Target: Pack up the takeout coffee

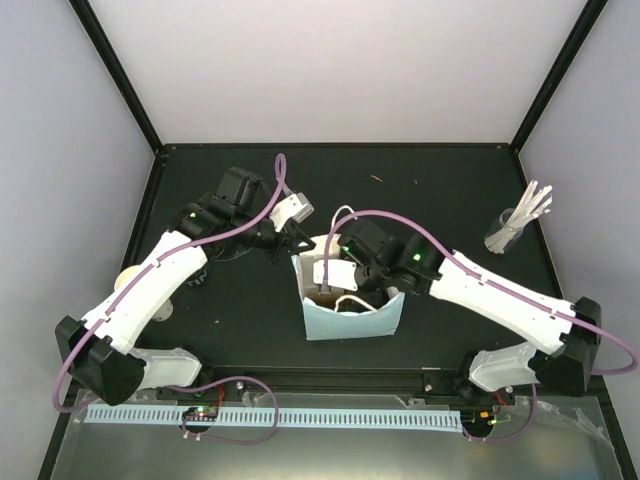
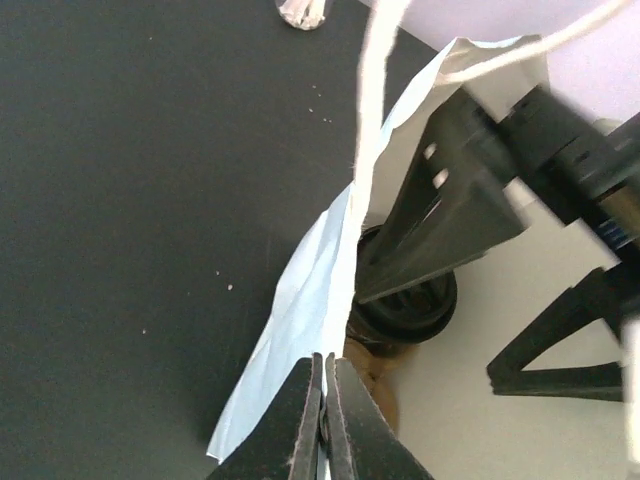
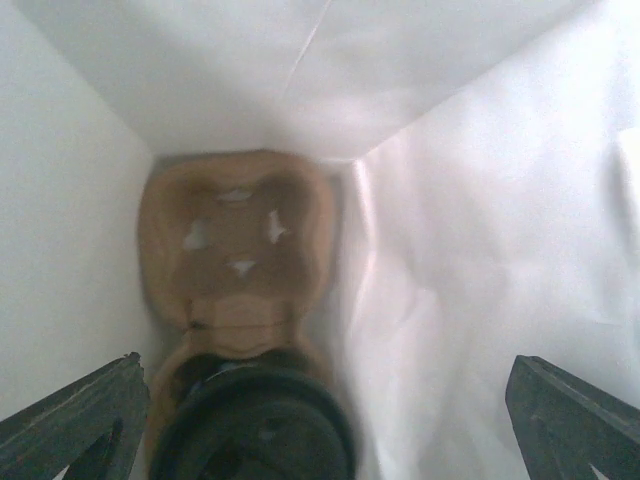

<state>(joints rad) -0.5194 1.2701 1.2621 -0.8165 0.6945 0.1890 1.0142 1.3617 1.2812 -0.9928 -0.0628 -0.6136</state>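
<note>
The left pincer (image 2: 322,405) is clamping fully shut on the rim of the light-blue bag (image 2: 300,290), holding its mouth open on the counter (image 1: 230,320). The right pincer (image 3: 322,400) is reaching down inside the bag, its jaws spread wide and gripping nothing. Beneath it the brown carrier (image 3: 235,250) is lying on the bag's floor with one black-lidded cup (image 3: 250,435) sitting in the near hole, while the hole beyond it is showing empty. So the packing is looking partly done: carrier and one cup are in. A pale round shape (image 1: 130,279) is peeking out beside the left arm — whether it is another cup waiting, I cannot tell.
</note>
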